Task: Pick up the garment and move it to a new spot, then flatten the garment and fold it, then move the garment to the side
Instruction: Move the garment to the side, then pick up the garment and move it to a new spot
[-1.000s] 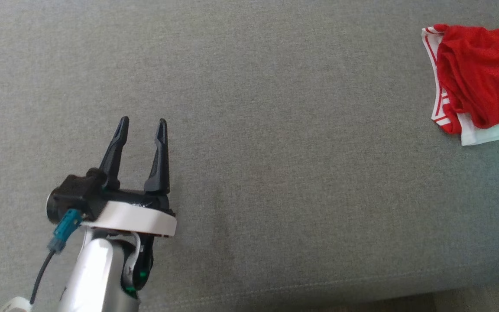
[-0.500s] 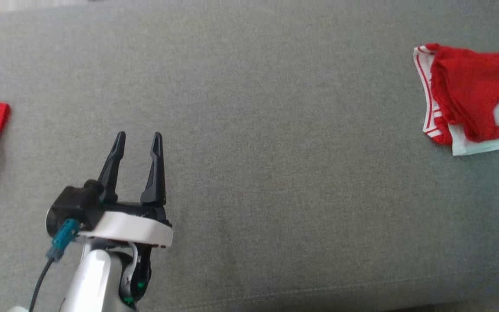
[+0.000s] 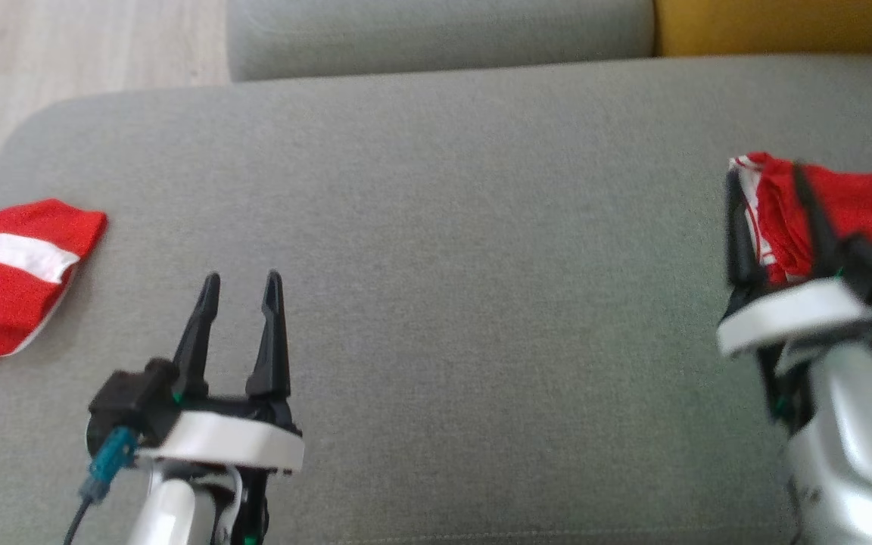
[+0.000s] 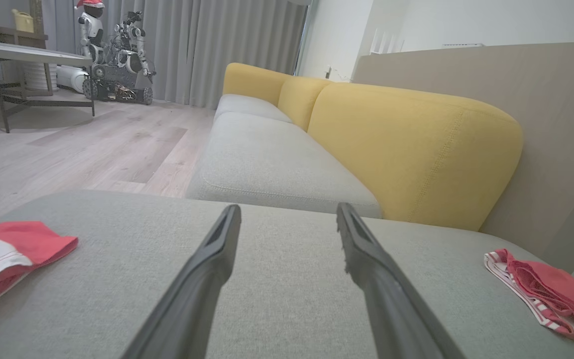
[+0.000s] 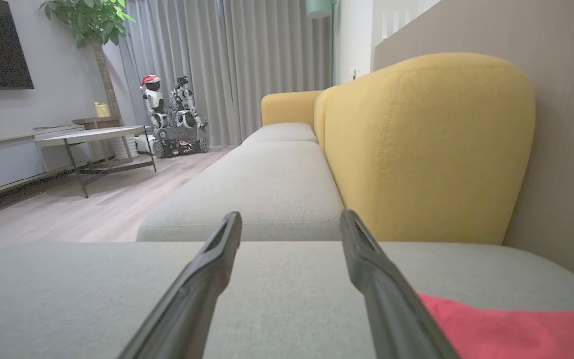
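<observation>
The left tool sits at the lower left of the head view. Its two dark fingers are spread apart with nothing between them, over the bare grey sofa seat. In the left wrist view both fingers stand parted above plain grey fabric.

The right tool is at the right edge of the head view, slightly blurred, with its fingers also spread. Their tips overlap the left part of the garment; whether they touch it cannot be told. In the right wrist view the fingers are apart and empty, and the garment's red fabric lies at the lower right, beside the right-hand finger rather than between the two.

The garment is red with white striped trim and lies in a folded heap at the middle right of the head view. A second red cloth with a white band lies at the left edge, well apart from it. A yellow backrest shows at the upper right and a wooden floor at the upper left.
</observation>
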Robot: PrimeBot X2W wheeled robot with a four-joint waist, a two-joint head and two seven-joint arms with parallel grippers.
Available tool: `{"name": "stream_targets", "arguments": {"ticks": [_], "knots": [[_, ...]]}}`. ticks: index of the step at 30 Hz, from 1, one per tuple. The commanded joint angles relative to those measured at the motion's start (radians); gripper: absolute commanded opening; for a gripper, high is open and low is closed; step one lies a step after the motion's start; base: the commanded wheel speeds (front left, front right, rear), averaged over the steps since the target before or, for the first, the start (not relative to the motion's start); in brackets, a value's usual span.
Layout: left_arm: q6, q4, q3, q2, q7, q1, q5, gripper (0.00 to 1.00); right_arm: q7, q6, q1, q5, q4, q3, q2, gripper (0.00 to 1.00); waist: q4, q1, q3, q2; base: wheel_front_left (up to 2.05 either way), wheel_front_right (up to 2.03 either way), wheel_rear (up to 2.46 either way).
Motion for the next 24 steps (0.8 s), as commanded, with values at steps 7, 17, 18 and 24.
{"name": "stream_targets", "arguments": {"ticks": [7, 17, 18, 24], "knots": [[0.004, -0.025, 0.025, 0.003, -0.005, 0.047, -0.014, 1.00, -0.021, -0.001, 0.181, -0.100, -0.143, -0.023, 0.089, 1.00, 0.037, 0.0000, -0.076, 0.0000, 0.00, 0.00, 0.00], [0.007, -0.006, -0.027, 0.003, -0.005, 0.093, -0.020, 1.00, -0.029, -0.001, 0.365, -0.170, -0.237, -0.094, 0.114, 1.00, 0.073, 0.0000, -0.127, 0.0000, 0.00, 0.00, 0.00], [0.008, -0.004, -0.030, 0.003, -0.005, 0.096, -0.019, 1.00, -0.030, -0.001, 0.375, -0.165, -0.242, -0.096, 0.114, 1.00, 0.075, 0.0000, -0.131, 0.0000, 0.00, 0.00, 0.00], [0.011, 0.006, -0.047, 0.003, -0.005, 0.100, -0.013, 1.00, -0.031, -0.001, 0.395, -0.153, -0.257, -0.101, 0.115, 1.00, 0.078, 0.0000, -0.133, 0.0000, 0.00, 0.00, 0.00]]}}
